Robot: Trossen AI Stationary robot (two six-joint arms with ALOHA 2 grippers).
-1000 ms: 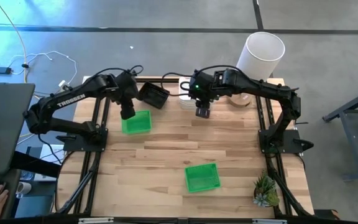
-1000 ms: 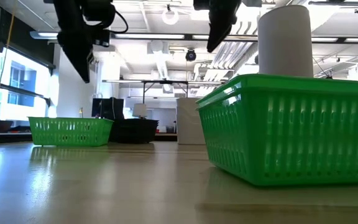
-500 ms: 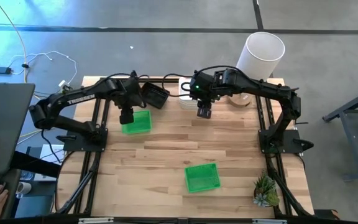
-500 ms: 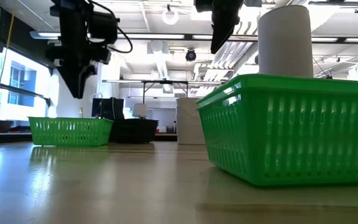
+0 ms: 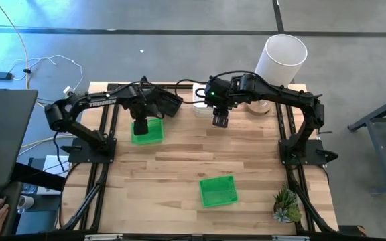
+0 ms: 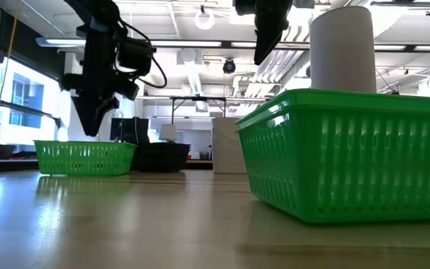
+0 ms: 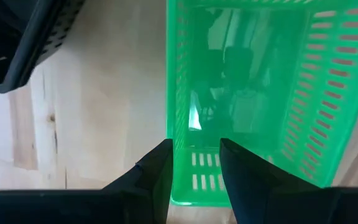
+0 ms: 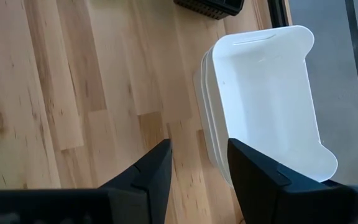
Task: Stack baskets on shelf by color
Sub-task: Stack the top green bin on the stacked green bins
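Green basket, near [image 5: 218, 190]: alone on the table's front half, well apart from both arms.

Green basket, far [image 5: 147, 131]: left of centre, beside a black basket [image 5: 165, 102] at the back edge. Left gripper [image 5: 140, 126] hangs over its back wall; in the wrist view the parted, empty fingers [image 7: 157, 171] straddle that rim.

White baskets [image 8: 263, 99]: nested stack at the back. Right gripper [image 5: 219, 120] hovers just in front of them, jaws apart, holding nothing.

Step in hand, by judgement: taking up the far green basket. Next move calls for lowering over the wall and closing.
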